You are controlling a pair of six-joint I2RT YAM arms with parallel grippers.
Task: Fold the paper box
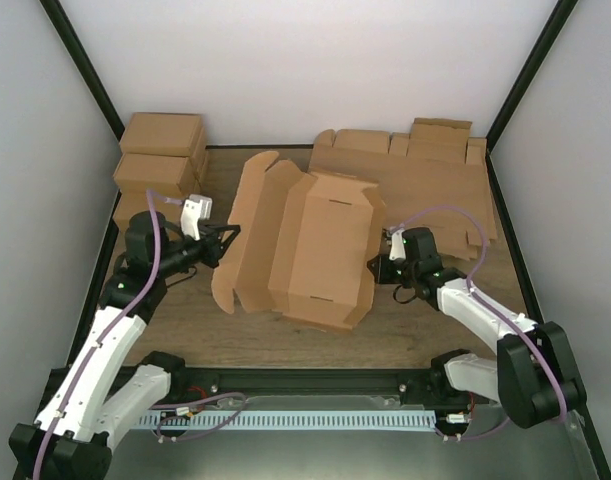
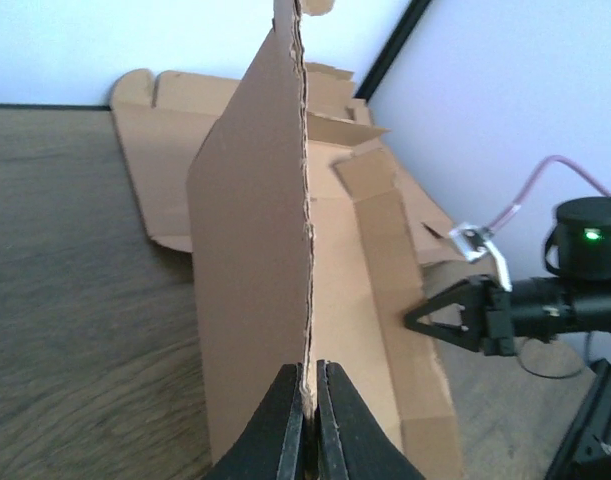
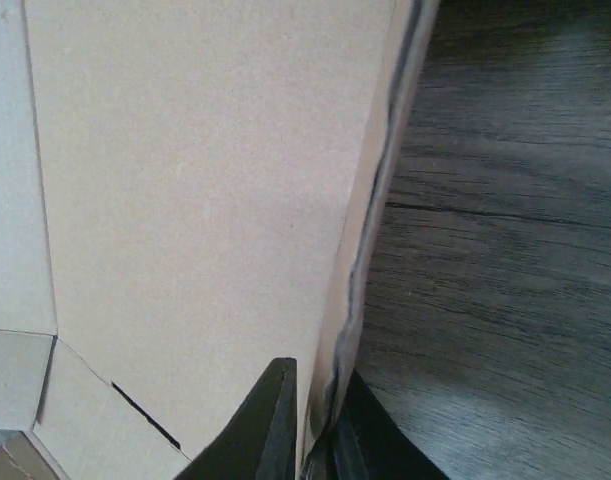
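White walls enclose your wooden worktop [image 1: 185,330]; the paper box [image 1: 305,245] sits mid-worktop, your left fingers [image 2: 283,430] clamped on a side panel and right fingers [image 3: 275,430] slightly open around the opposite one. Pull unevenly and a thin edge may slip or tear.

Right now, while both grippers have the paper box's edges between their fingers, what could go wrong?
1. The left gripper pinches only the thin edge of the raised side panel, so it might slip off or tear the board.
2. The right gripper is slightly open around the opposite edge of the paper box. If the arms pull apart, the board may buckle away from its creases.
3. The far flaps lie close to the stack of blanks and may catch on it.
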